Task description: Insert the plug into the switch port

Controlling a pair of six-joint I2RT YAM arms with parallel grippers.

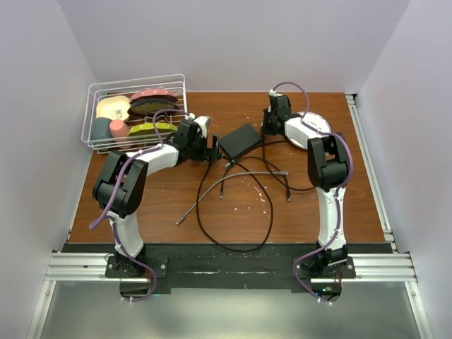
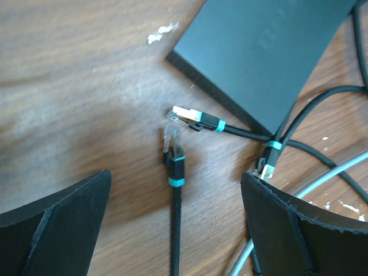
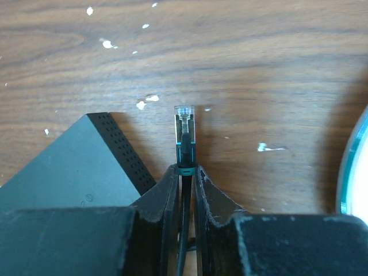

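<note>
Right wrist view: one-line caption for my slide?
Right gripper pinches an Ethernet cable behind its clear plug, beside the black switch box on the wooden table.

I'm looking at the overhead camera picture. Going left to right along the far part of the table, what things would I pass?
wire basket holding dishes → flat black box → round white disc

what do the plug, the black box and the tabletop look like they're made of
The plug looks like clear glossy plastic; inner parts show through its tip. The black box is matte, likely plastic or painted metal: dull even sheen, rows of small vent holes on one side. The tabletop looks like wood or wood-look laminate: brown grain lines, white flecks.
</note>
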